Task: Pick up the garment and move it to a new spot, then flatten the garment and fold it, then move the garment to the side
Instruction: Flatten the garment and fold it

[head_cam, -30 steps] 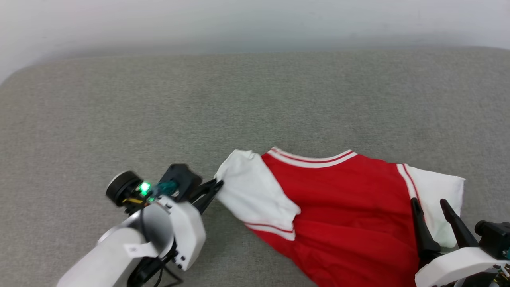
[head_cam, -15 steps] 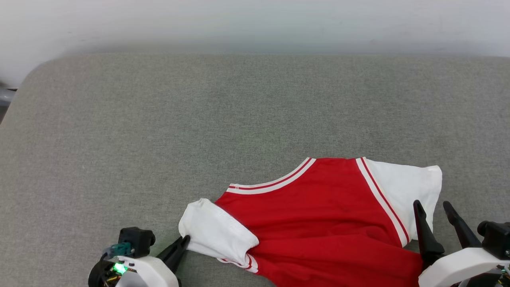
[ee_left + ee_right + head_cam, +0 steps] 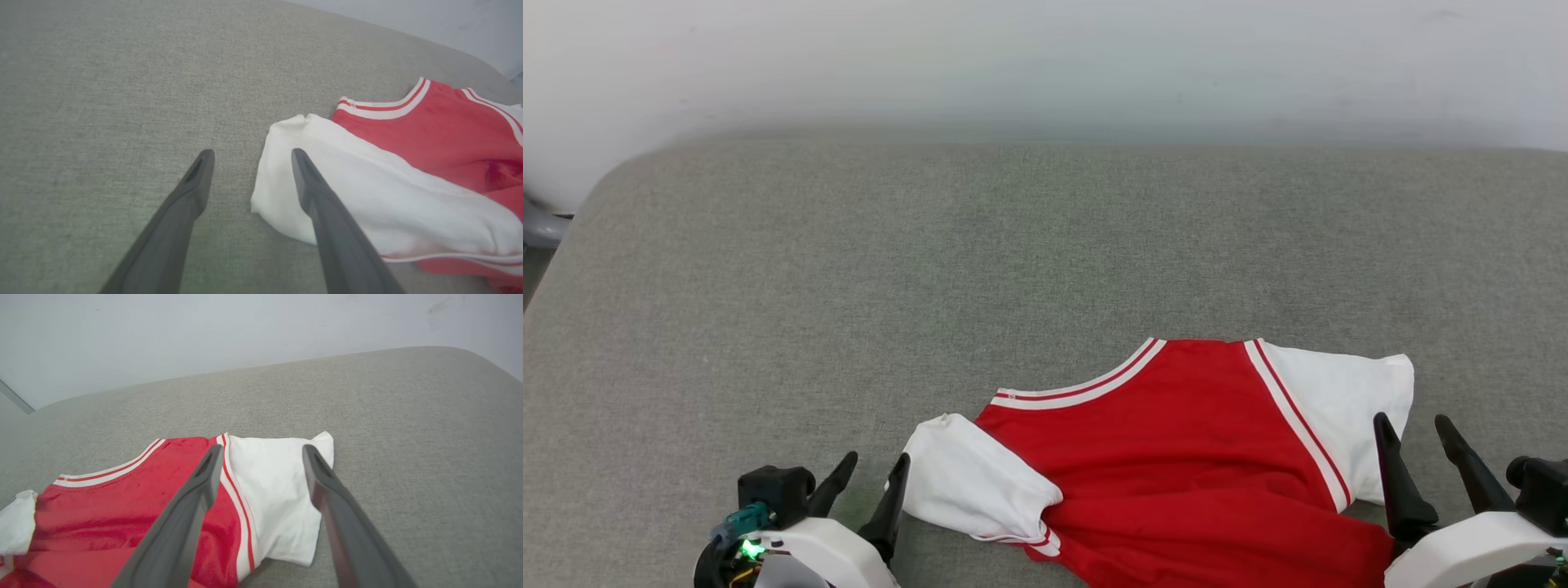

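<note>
White wrist shells (image 3: 1462, 543) carry tapering dark fingers (image 3: 1401, 482); at seven o'clock the left gripper (image 3: 878, 459) shows a green light (image 3: 752, 549) and teal plug (image 3: 737, 520).

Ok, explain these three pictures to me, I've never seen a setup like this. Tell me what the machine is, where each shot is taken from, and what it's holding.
It is a wheeled robot with two arms, each ending in a gripper with two long dark fingers. The wide picture comes from a camera on its head, looking down: the left gripper shows at lower left, the right gripper at lower right. The other two pictures come from a camera on each wrist, looking along that arm's own fingers. On the grey fabric-covered surface lies a red jersey-style T-shirt with white sleeves and striped trim, partly rumpled. Both grippers are open and hold nothing; each sits by one sleeve.
</note>
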Robot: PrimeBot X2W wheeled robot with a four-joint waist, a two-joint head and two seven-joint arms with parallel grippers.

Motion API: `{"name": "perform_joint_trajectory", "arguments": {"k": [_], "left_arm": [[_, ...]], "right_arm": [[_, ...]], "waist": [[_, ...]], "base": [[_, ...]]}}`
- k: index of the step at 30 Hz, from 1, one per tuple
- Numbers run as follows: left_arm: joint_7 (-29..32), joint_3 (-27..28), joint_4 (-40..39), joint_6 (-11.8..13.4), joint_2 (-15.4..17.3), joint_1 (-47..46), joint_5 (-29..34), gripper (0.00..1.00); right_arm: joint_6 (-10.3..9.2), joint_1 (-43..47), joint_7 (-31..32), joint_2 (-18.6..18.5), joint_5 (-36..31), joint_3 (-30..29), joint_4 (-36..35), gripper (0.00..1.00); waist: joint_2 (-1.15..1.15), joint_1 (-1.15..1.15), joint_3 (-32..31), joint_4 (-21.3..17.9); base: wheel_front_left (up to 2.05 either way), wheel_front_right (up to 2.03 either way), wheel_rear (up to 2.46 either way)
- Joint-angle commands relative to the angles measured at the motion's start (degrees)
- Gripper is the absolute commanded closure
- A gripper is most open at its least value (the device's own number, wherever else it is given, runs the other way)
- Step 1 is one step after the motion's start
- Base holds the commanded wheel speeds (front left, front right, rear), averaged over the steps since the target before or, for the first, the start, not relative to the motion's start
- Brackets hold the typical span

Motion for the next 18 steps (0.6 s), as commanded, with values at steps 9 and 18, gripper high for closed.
{"name": "perform_joint_trajectory", "arguments": {"k": [9, 18], "left_arm": [[6.66, -0.11, -4.82, -1.06, 4.97, -3.52, -0.13, 0.0], [25.26, -4.99, -4.28, -5.84, 8.88, -11.81, -1.97, 0.0]], "right_arm": [[-0.04, 0.17, -0.29, 0.05, 0.81, 0.37, 0.62, 0.0], [-0.04, -1.4, -0.45, 0.05, 1.14, 1.38, 1.6, 0.0]], "waist": [[0.0, 0.0, -0.39, -1.24], [0.0, 0.0, 2.98, -2.93]], "base": [[0.0, 0.0, 0.0], [0.0, 0.0, 0.0]]}}
